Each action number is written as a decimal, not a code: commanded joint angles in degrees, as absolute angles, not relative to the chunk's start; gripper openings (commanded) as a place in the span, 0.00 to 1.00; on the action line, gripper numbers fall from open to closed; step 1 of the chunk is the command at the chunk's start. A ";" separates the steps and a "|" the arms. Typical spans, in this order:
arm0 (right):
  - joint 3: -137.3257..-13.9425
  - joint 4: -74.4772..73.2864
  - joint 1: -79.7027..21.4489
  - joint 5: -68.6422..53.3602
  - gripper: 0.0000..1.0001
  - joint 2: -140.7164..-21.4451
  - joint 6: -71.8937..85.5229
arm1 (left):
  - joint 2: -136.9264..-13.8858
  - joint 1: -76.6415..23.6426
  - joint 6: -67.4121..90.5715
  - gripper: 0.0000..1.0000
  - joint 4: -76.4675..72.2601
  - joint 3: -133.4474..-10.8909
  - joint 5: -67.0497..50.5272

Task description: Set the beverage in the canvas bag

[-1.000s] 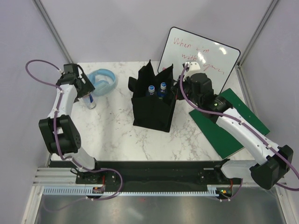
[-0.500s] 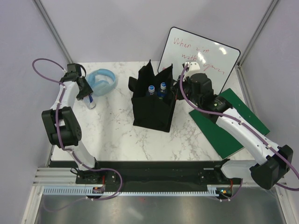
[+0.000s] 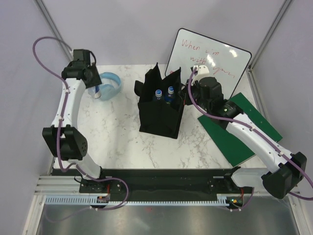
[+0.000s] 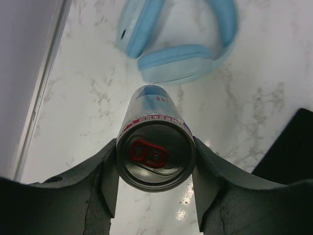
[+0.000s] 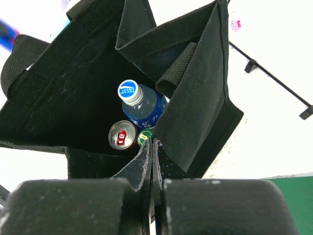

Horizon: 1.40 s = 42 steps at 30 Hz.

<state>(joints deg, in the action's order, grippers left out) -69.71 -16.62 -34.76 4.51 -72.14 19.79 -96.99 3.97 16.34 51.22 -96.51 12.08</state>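
Pale lilac wall [image 3: 19, 49] on the far left, with a metal post running up the corner. The white marble table [image 3: 117, 142] fills the middle of the room, and a metal rail runs along its near edge. My left gripper [image 4: 156, 169] is at the back-left of the table, clamped on the can [image 4: 155, 156]. One finger sits on each side of the can, which is held tilted in the air with its red tab facing up. Its base is clear of the marble. The can is well left of the bag and outside it. Light blue headphones [image 3: 110, 84] lie flat below the can, toward the back. The black bag [image 3: 161, 110] stands upright at mid table with its mouth open and its handles flopped. Inside are two blue-capped bottles [image 3: 165, 92], and the right wrist view also shows a second can [image 5: 122, 136] with a red tab. My right gripper [image 5: 152, 156] is at the bag's right rim with its jaws pressed together and no gap showing. I cannot tell if fabric is pinched between them. A whiteboard [image 3: 210, 54] with red writing leans at the back right. A green board [image 3: 234, 132] lies flat under my right arm. The same pale wall [image 3: 293, 44] is on the far right.
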 commanded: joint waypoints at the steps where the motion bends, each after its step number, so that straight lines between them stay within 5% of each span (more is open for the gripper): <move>1: -68.64 -15.29 -35.07 3.78 0.00 -71.37 19.69 | -89.74 -7.10 8.54 0.02 54.04 -108.88 18.62; 13: -69.08 -15.29 -35.07 3.34 0.00 -72.42 20.04 | -90.71 -24.16 10.19 0.02 58.98 -137.19 12.06; 27: -68.20 -14.24 -35.07 6.15 0.00 -70.75 21.79 | -92.11 -33.13 16.08 0.02 54.93 -133.34 -7.55; 42: -68.47 -13.62 -35.07 5.36 0.00 -70.31 23.11 | -98.43 -41.22 16.44 0.02 46.59 -116.29 -2.46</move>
<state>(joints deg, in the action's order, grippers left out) -68.79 -15.42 -34.76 5.87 -72.05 21.85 -97.82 -40.51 15.18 55.46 -119.13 -3.90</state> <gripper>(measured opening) 0.010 0.593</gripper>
